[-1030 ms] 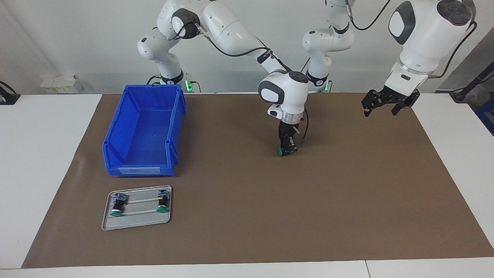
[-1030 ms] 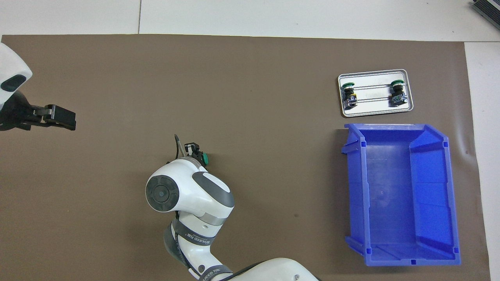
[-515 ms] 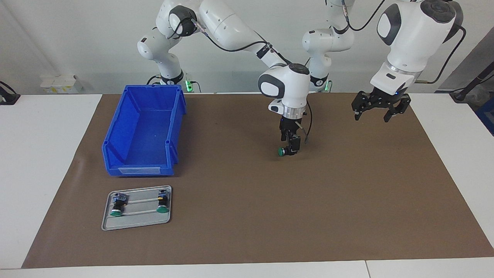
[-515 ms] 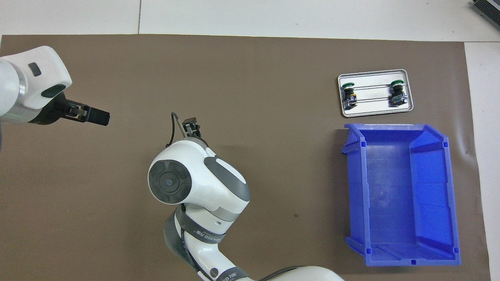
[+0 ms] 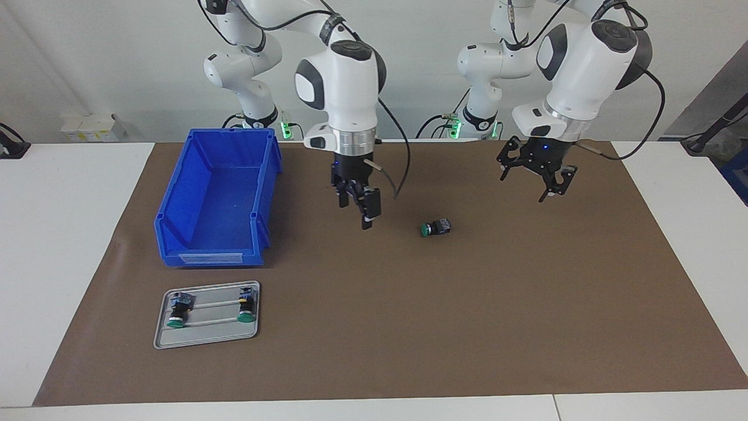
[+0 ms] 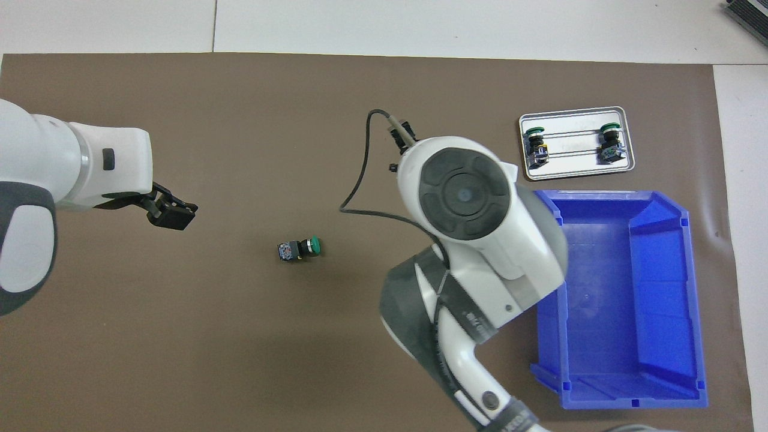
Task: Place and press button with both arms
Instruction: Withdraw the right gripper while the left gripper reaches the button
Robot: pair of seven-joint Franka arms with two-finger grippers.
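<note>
Fingers (image 5: 367,206) spread, button (image 5: 435,228) free, bin (image 5: 219,199) nearby

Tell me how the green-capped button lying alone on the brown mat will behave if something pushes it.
The button lies on its side, so its round cap and cylindrical body would probably let it roll. Its blocky rear end may make it pivot instead. It looks rigid and small, likely light enough to skid.

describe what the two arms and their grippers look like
Both arms are glossy white jointed tubes with dark grey joint caps, a silver wrist ring and a looping black cable. The left gripper and right gripper are black, two-fingered, open.
</note>
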